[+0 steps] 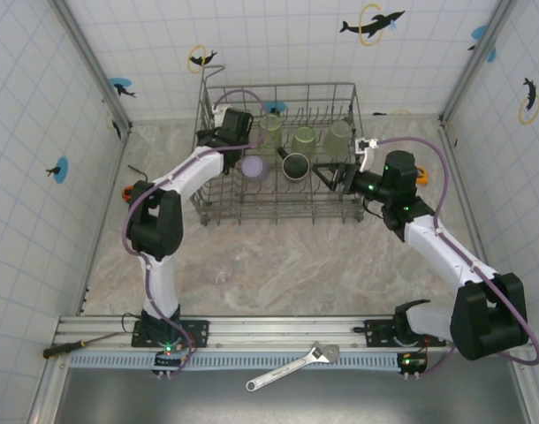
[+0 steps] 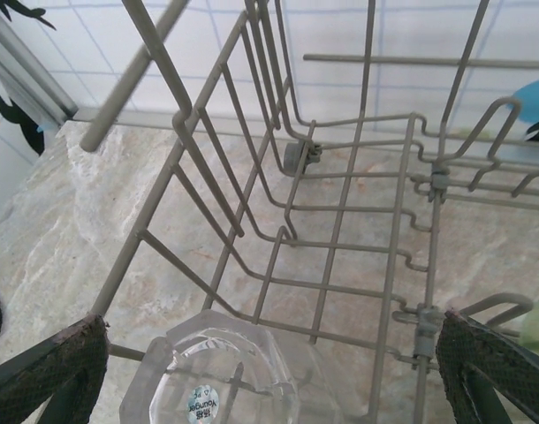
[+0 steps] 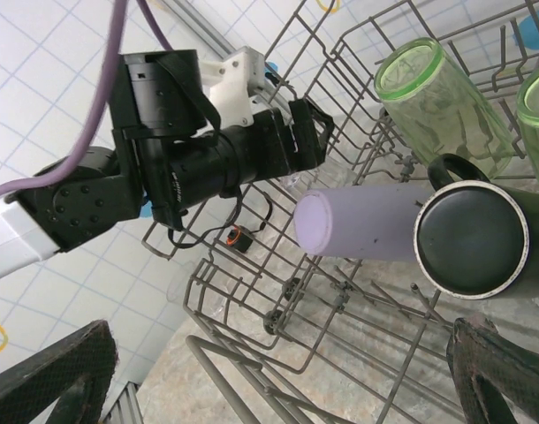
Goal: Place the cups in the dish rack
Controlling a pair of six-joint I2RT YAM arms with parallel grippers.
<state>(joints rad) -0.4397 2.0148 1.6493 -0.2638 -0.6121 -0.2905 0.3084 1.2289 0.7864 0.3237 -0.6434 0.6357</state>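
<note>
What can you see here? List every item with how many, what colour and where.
dish rack: one, grey wire, far middle of the table
green cups: three, translucent green, far row of the rack
lavender cup: one, lavender, standing in the rack
black mug: one, black, in the rack beside the lavender cup
clear cups: two, colourless, one base up at the rack's left end, one on the table in front of the rack
wrench: one, silver, near edge between the arm bases
table: one, beige marble pattern
left gripper: open, straddling the clear cup in the rack
right gripper: open, by the black mug
</note>
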